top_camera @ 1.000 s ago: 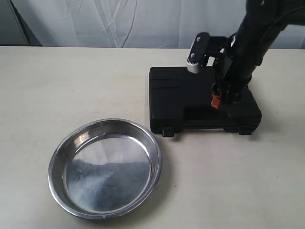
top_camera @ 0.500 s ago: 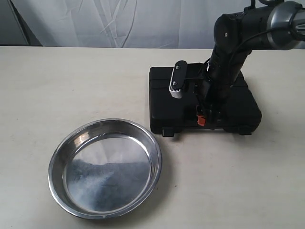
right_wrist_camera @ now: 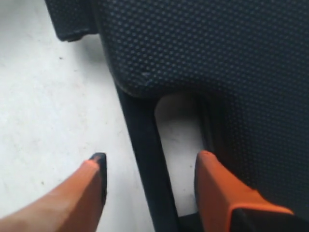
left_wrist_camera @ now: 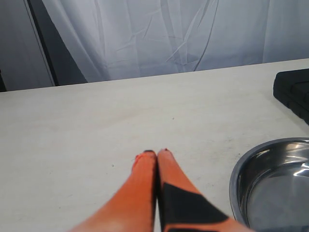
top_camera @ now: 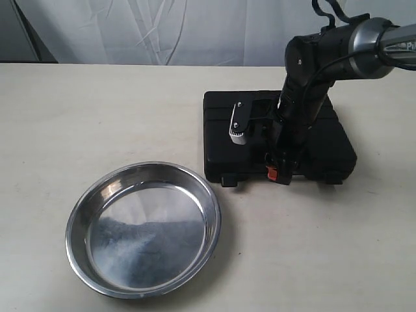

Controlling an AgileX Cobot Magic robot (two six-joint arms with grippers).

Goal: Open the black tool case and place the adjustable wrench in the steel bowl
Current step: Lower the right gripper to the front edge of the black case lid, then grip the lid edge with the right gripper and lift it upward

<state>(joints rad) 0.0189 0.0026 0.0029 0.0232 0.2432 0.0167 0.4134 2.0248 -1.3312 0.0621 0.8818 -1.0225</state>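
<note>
The black tool case (top_camera: 221, 130) lies closed on the table at right. My right gripper (top_camera: 276, 170) points down at its front edge. In the right wrist view this gripper (right_wrist_camera: 152, 157) is open, and its orange fingers straddle the case's slot handle bar (right_wrist_camera: 145, 130), one outside it and one at the slot, beside the dimpled lid (right_wrist_camera: 217, 48). The steel bowl (top_camera: 143, 227) sits empty at front left. My left gripper (left_wrist_camera: 157, 152) is shut on nothing above the bare table, near the bowl's rim (left_wrist_camera: 236, 179). The adjustable wrench is out of view.
Two latches (top_camera: 229, 179) (top_camera: 333, 177) stick out at the case's front edge. A white curtain (top_camera: 162, 29) hangs behind the table's far edge. The right arm's wrist camera (top_camera: 238, 123) hangs over the lid. A corner of the case (left_wrist_camera: 294, 89) shows in the left wrist view.
The right arm has swung left and down across the lid, bringing its gripper from the right part of the case to the handle at the front edge. Case and bowl have not moved.
</note>
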